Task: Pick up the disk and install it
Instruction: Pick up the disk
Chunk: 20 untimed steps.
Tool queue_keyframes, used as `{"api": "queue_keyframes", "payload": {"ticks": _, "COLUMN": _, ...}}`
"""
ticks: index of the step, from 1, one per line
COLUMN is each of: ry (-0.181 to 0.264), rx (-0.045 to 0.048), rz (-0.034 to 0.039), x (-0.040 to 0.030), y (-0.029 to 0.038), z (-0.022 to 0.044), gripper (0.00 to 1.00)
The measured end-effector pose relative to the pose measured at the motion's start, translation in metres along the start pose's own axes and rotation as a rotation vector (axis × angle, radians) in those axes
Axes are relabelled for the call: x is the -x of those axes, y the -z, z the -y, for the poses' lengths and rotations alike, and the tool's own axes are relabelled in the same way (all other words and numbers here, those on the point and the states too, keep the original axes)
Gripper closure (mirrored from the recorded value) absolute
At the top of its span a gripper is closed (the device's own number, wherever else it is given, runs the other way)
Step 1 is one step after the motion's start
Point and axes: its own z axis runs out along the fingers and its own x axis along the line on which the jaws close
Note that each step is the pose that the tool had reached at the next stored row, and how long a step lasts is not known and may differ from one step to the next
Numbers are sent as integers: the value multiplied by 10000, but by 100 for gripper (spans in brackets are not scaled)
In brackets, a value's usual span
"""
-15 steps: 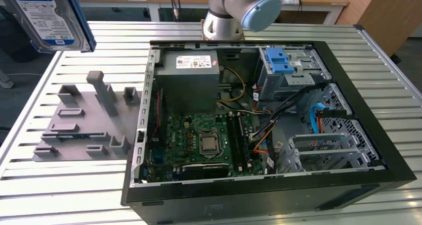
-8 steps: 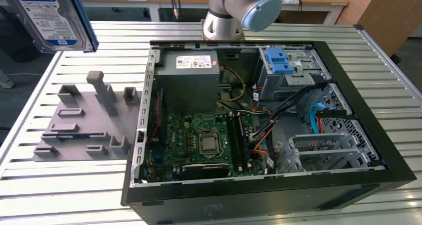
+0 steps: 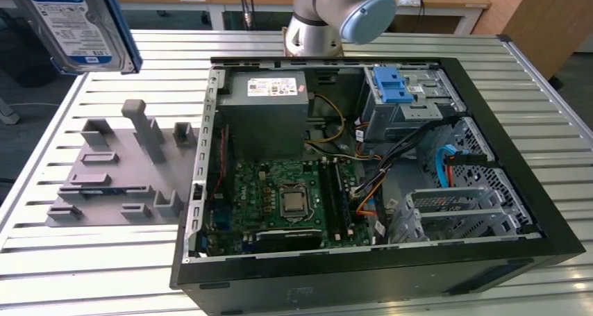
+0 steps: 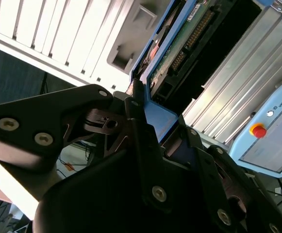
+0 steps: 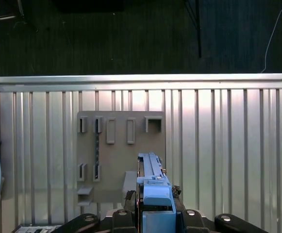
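Hanging in the air at the exterior view's upper left, the disk [image 3: 79, 28] is a flat silver metal slab with a blue-and-white label and blue plastic rails, well above the slatted aluminium table [image 3: 93, 274]. In the second wrist view the black gripper [image 4: 157, 121] is clamped on the disk's blue-railed end, and the disk's green circuit board shows. Beneath it lies a grey moulded fixture plate [image 3: 111, 177]. Beside the plate the open black computer case [image 3: 371, 285] stands crowded with cables.
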Motion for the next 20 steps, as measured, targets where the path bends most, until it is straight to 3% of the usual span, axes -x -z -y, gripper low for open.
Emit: {"api": "queue_keyframes", "payload": {"ticks": 20, "ry": 0, "rx": 0, "rz": 0, "x": -9, "y": -2, "z": 140, "gripper": 64}}
